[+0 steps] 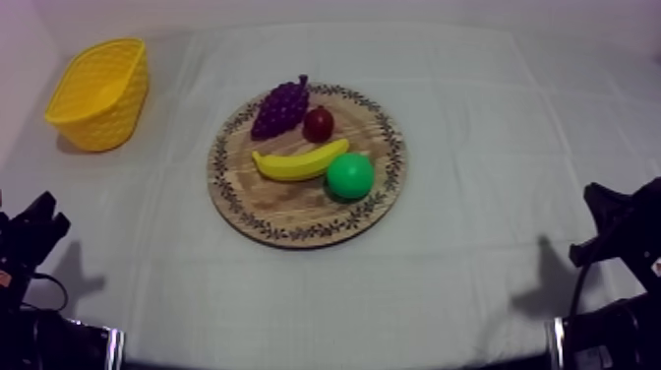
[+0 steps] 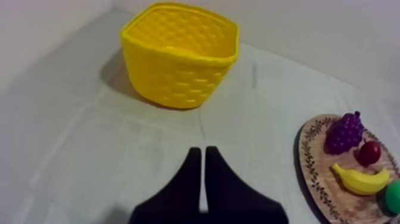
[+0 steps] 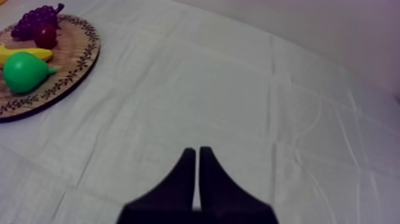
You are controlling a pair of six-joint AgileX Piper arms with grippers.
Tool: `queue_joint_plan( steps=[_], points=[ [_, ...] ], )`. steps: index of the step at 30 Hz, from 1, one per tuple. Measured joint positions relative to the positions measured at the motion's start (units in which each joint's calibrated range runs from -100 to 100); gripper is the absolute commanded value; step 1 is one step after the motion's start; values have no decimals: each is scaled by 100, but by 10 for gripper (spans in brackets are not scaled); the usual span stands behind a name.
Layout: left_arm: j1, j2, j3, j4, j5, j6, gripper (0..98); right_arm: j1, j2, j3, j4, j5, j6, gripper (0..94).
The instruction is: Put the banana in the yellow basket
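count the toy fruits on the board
4: grapes at the far side of the board, small red fruit beside them, banana across the middle, pear at its right end.

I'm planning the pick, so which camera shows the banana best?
The top view: the banana lies whole on the wooden board, seen from above. The left wrist view shows it whole too, but at a low slant. In the right wrist view the pear covers part of it.

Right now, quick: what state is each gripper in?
Left gripper: closed, holding nothing.
Right gripper: closed, holding nothing.
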Motion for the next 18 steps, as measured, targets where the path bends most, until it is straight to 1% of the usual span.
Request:
queue_joint_plan(
  steps=[2, 4, 6, 8, 11, 13, 15, 18],
  points=[
    [0, 0, -27, -41, -37, 1, 1, 0, 0, 0, 0, 0, 0, 4],
    [0, 61, -41, -123, -75, 70, 1, 0, 0, 0, 0, 0, 0, 4],
    [0, 179, -95, -224, -83, 201, 1, 0, 0, 0, 0, 0, 0, 4],
    [0, 379, -203, -313, -95, 419, 1, 0, 0, 0, 0, 0, 0, 4],
    [17, 728, -428, -341, -73, 800, 1, 0, 0, 0, 0, 0, 0, 4],
    [28, 950, -614, -353, -44, 998, 1, 0, 0, 0, 0, 0, 0, 4],
    [47, 1212, -837, -390, 60, 1118, 1, 0, 0, 0, 0, 0, 0, 4],
    [97, 1596, -1210, -483, 194, 1167, 1, 0, 0, 0, 0, 0, 0, 4]
  ],
)
